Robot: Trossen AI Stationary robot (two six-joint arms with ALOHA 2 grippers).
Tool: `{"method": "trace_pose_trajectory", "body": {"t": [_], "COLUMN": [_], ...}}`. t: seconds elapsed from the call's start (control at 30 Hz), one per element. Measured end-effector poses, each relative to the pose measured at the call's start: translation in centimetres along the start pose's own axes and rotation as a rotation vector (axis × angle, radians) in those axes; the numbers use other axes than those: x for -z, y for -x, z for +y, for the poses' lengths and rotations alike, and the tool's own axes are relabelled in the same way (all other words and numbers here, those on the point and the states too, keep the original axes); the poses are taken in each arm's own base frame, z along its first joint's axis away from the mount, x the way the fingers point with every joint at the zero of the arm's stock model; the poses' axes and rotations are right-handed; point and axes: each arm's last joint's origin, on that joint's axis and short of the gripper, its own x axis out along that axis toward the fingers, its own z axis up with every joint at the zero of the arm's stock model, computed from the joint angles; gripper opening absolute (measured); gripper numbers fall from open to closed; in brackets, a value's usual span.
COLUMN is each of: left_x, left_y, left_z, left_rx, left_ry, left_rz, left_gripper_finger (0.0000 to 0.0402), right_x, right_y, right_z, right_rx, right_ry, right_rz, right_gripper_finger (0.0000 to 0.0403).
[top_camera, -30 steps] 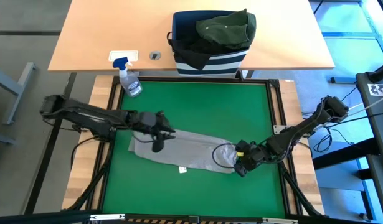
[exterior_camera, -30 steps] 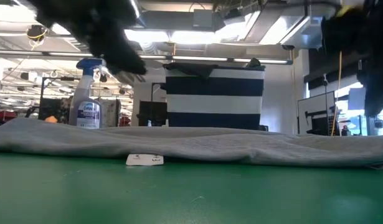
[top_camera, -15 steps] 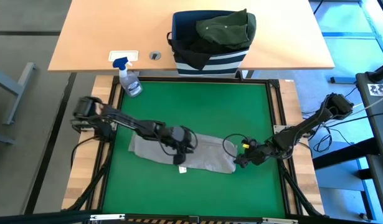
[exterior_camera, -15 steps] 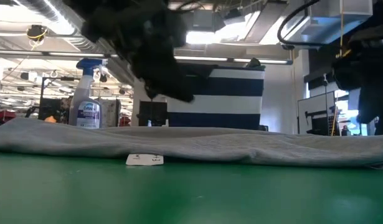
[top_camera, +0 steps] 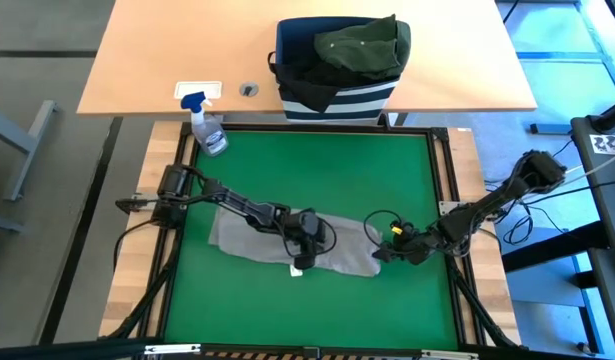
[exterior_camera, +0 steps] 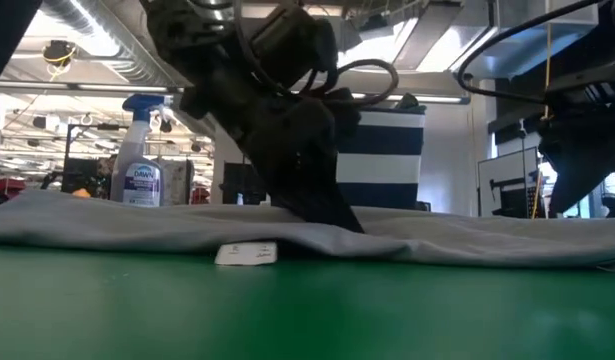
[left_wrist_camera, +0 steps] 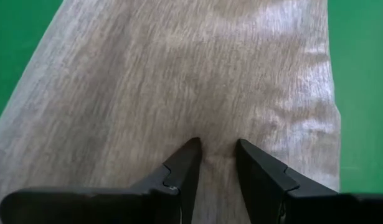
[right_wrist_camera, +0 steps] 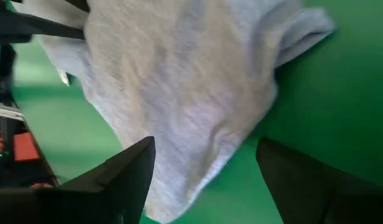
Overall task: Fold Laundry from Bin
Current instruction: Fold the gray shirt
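- The light grey garment (top_camera: 287,236) lies spread flat on the green counter (top_camera: 317,170), toward its near side.
- The left gripper (top_camera: 305,252) presses down on the garment's middle, its fingers (left_wrist_camera: 182,168) narrowly parted with a small ridge of cloth between them.
- The right gripper (top_camera: 384,250) sits just beside the garment's right end, fingers (right_wrist_camera: 126,174) spread wide and holding nothing.
- The bin (top_camera: 339,95) stands on the far wooden desk, with a dark olive green garment (top_camera: 362,45) heaped on top.

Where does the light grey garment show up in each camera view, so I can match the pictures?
High view: the light grey garment lies across the lower middle of the green mat.
Low view: a flat band across the full width.
Left wrist view: fills most of the frame.
Right wrist view: upper middle.
Shared landmark: the green mat under it in all four.
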Motion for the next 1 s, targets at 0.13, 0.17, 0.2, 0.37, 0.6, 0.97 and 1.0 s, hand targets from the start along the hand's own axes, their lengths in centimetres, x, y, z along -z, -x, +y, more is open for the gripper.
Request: {"method": "trace_pose_trajectory", "body": {"t": [0.13,0.17,0.2,0.37,0.6,0.97,1.0], "left_x": [0.0,-0.1,-0.1,-0.2,-0.2,-0.1,-0.1], "left_y": [-0.2,-0.3,-0.3,-0.3,-0.3,-0.3,-0.3], "left_z": [0.4,0.6,0.7,1.1,1.1,0.6,0.6], "left_rx": [-0.004,-0.006,-0.007,0.003,0.008,0.014,0.015], "left_ry": [-0.028,-0.039,-0.044,-0.035,-0.035,-0.038,-0.037], "left_rz": [-0.010,-0.013,-0.017,-0.029,-0.028,-0.027,-0.027], "left_gripper_finger": [0.0104,0.0104,0.0104,0.0104,0.0104,0.0104,0.0104], "right_x": [0.2,0.3,0.3,0.3,0.1,-0.3,-0.2], "right_y": [-0.9,-1.2,-1.4,-2.2,-2.4,-2.5,-2.5], "right_z": [0.1,0.1,0.1,0.0,-0.1,-0.4,-0.4], "right_rx": [-0.018,-0.024,-0.029,-0.034,-0.047,-0.034,-0.031], "right_ry": [-0.019,-0.022,-0.022,-0.050,-0.004,0.023,0.027], "right_rz": [-0.018,-0.028,-0.040,-0.131,-0.210,-0.321,-0.310], "right_gripper_finger": [0.0286,0.0286,0.0286,0.0286,0.0258,0.0129,0.0121]}}
